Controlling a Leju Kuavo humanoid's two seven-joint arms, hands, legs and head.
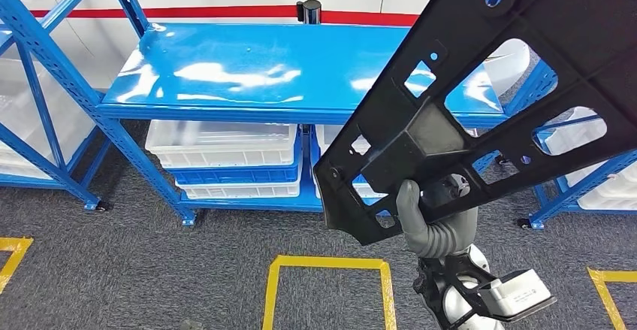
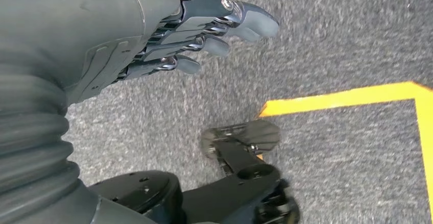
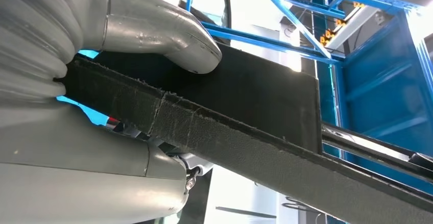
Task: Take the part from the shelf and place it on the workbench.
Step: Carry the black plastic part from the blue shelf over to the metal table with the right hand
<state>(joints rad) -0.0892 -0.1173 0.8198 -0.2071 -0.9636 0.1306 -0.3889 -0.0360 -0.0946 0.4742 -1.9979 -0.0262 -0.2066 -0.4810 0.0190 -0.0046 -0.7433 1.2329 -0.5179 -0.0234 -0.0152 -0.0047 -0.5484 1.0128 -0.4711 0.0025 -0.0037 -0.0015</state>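
Note:
A large flat black plastic part [image 1: 481, 97] with several cut-out holes hangs tilted in the air, in front of the blue shelf [image 1: 248, 67]. My right hand [image 1: 428, 217] grips its lower end from below. In the right wrist view the thumb [image 3: 168, 30] presses on the part [image 3: 245, 117] and the fingers clamp its edge from the other side. My left hand [image 2: 204, 30] hangs beside my body over the grey carpet, fingers straight and close together, holding nothing.
The blue shelf's top board is bare and glossy. White bins [image 1: 225, 146] sit on its lower level. More blue racks stand at the left [image 1: 37, 104] and the right [image 1: 578, 172]. Yellow tape squares [image 1: 327, 285] mark the grey carpet.

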